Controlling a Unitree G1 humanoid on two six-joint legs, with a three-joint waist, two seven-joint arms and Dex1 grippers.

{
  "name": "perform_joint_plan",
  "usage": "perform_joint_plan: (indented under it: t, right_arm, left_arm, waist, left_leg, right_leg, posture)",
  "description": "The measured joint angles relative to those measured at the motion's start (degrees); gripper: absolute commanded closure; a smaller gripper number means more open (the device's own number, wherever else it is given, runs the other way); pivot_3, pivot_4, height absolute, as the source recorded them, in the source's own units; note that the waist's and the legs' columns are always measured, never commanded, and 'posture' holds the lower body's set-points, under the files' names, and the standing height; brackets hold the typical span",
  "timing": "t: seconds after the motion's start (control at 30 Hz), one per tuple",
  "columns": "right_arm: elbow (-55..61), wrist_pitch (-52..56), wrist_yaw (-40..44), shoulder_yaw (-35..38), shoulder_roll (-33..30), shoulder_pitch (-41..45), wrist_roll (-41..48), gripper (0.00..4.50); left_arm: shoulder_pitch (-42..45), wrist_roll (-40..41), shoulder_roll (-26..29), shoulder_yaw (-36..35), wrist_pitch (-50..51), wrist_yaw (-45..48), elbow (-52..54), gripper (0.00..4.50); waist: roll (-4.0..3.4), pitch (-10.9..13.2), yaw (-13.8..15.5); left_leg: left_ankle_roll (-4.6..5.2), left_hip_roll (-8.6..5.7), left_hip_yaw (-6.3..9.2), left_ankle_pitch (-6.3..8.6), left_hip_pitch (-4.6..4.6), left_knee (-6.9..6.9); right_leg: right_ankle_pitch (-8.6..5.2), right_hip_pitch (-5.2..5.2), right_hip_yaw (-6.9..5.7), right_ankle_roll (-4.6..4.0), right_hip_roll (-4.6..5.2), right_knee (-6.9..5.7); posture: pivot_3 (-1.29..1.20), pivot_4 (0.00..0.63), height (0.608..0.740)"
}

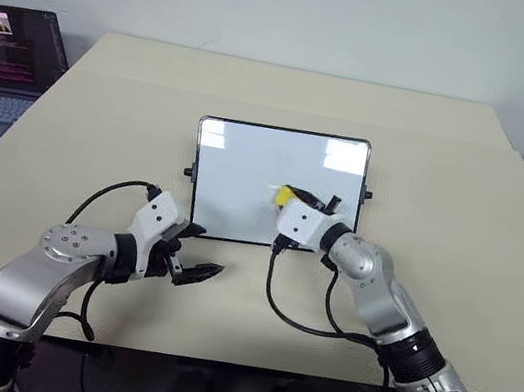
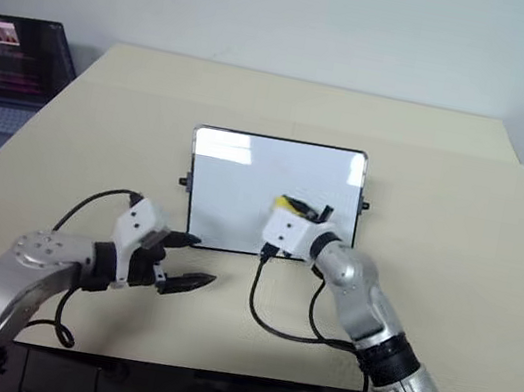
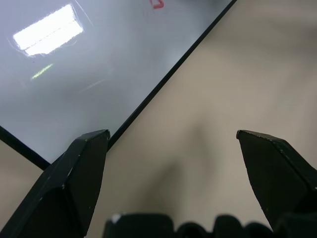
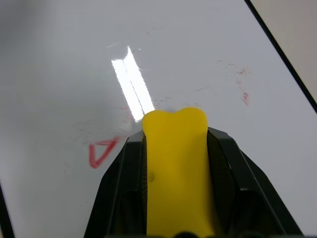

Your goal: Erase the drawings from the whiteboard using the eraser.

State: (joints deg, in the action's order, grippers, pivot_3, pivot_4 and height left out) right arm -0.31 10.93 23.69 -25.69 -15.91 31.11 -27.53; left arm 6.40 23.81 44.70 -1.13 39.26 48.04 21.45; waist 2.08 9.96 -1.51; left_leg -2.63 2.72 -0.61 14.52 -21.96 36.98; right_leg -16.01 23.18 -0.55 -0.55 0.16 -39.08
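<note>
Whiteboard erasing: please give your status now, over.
Right gripper shut on yellow block eraser over white glossy whiteboard. Left gripper open, empty, at board's near edge. Red triangle drawing remains, plus faint red smears. Nothing blocking.

Both arms were silver-grey metal with black joint rings and white wrist housings. Black cables looped behind each wrist. Left claw and right claw had black, tapered fingers.

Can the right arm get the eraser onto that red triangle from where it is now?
Probably yes. The right gripper is shut on the eraser over the whiteboard, the red triangle lies just beside the eraser's tip, and nothing lies between them.
</note>
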Motion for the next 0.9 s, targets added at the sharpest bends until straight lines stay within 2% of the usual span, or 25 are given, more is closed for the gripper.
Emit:
perform_joint_plan:
  t: [0.33,0.47,0.7,0.83,0.9]
  right_arm:
    - [1.72,-0.34,7.08,-3.09,-3.14,-2.23,-0.29,3.20]
    - [1.17,-0.80,5.68,-3.15,-2.53,-2.25,-0.49,3.20]
    - [-1.25,-2.90,-1.67,0.25,-0.67,-0.11,-0.52,3.20]
    - [-1.18,-3.28,-0.62,0.01,-1.01,-0.08,-0.49,3.20]
    - [-0.51,-3.52,2.64,-1.08,-2.01,-0.62,-0.44,3.20]
  left_arm:
    - [-0.59,0.03,-0.35,0.01,0.05,-0.11,0.22,0.00]
    - [-0.72,0.03,-0.58,0.05,0.06,-0.13,0.23,0.00]
    - [-0.81,0.02,-0.65,0.70,0.06,-0.10,0.30,0.00]
    - [-0.81,0.03,-0.65,0.70,0.06,-0.11,0.30,0.00]
    - [-0.83,0.03,-0.65,0.70,0.06,-0.10,0.31,0.00]
  waist:
    - [0.05,-0.04,-0.08]
    - [0.05,-0.04,-0.08]
    - [0.04,-0.04,-0.09]
    - [0.04,-0.03,-0.09]
    - [0.05,-0.04,-0.09]
  left_leg:
    - [0.03,0.01,0.01,-0.02,0.09,0.01]
    - [0.07,0.01,0.01,-0.04,0.09,0.02]
    - [0.07,0.01,0.01,-0.09,0.02,-0.01]
    - [0.07,0.02,0.00,-0.08,-0.01,-0.03]
    - [0.08,0.01,0.00,-0.08,0.00,-0.04]
  right_leg:
    - [-0.07,-0.03,-0.01,0.13,-0.01,-0.03]
    - [-0.06,-0.03,0.00,0.12,-0.02,-0.05]
    - [0.00,0.00,0.00,0.06,-0.02,0.00]
    - [0.02,0.02,0.00,0.01,-0.01,0.04]
    - [0.02,0.02,0.00,0.01,-0.01,0.04]
  posture:
    - [0.00,0.150,0.740]
    - [0.00,0.150,0.740]
    - [0.00,0.150,0.740]
    - [0.00,0.150,0.740]
    - [0.00,0.150,0.740]
